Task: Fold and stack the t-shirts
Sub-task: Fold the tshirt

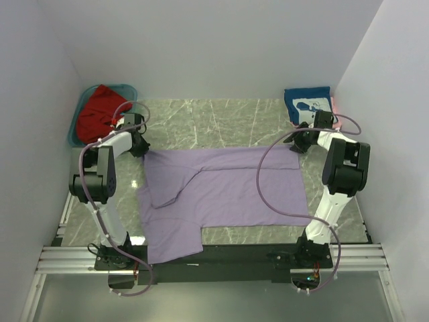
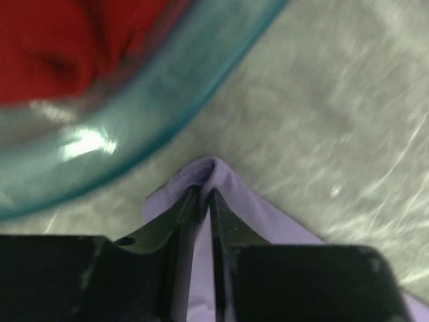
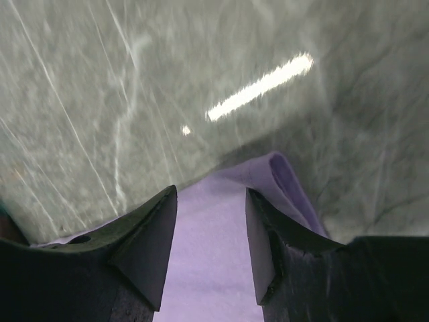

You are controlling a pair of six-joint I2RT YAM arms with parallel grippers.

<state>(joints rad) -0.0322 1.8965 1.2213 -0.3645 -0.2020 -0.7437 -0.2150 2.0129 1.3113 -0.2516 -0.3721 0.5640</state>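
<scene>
The lavender-purple t-shirt point(image 1: 221, 191) lies spread across the marble table, one sleeve hanging off the near edge. My left gripper point(image 1: 139, 149) is shut on its far-left corner point(image 2: 221, 178). My right gripper point(image 1: 299, 149) is part shut over the far-right corner point(image 3: 268, 176), the cloth lying between the jaws. The red t-shirt point(image 1: 97, 111) lies in the teal tub point(image 1: 79, 115), also in the left wrist view point(image 2: 60, 40). The navy t-shirt point(image 1: 308, 104) with white graphic lies folded at the back right on the pink one point(image 1: 333, 104).
The teal tub's rim point(image 2: 167, 114) is close beyond my left fingers. White walls enclose the table on three sides. A metal rail point(image 1: 214, 258) runs along the near edge by the arm bases.
</scene>
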